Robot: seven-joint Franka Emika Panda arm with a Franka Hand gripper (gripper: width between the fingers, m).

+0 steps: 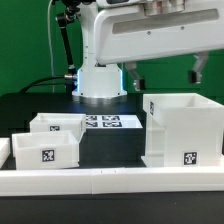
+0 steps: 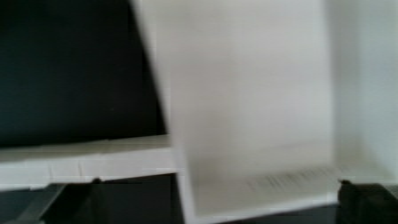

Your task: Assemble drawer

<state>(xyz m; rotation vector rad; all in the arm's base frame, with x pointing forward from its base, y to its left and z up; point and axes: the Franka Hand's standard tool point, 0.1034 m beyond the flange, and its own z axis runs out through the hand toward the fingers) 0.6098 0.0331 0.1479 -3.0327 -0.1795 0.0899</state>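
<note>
- Three white pieces of the drawer are sitting on the black tabletop (image 1: 115,145), all loose and none fitted together.
- The box shell (image 1: 182,130) is on the exterior view's right. It's upright with its open side up and has a small black-and-white tag low on the face toward the camera.
- The two trays are over on the exterior view's left, well apart from the shell. The front tray (image 1: 45,150) shows a tag on its near wall, and the back tray (image 1: 58,124) sits just behind it, a bit toward the exterior view's right. Can't tell if those two actually touch.
- The marker board (image 1: 105,122) lies flat between the trays and the shell, further back, right in front of the robot's base (image 1: 98,80).
- A long low border wall (image 1: 110,180) runs along the near edge of the tabletop, in front of everything.
- The arm (image 1: 150,35) stretches across the top of the exterior view, up above the parts.
- The wrist view is pretty blurry. The gripper (image 2: 205,200) has its dark fingertips (image 2: 54,200) spread wide with nothing held between them.
- The same view shows a big white panel, most likely a shell wall, plus black tabletop and a strip of the segmented border wall.
</note>
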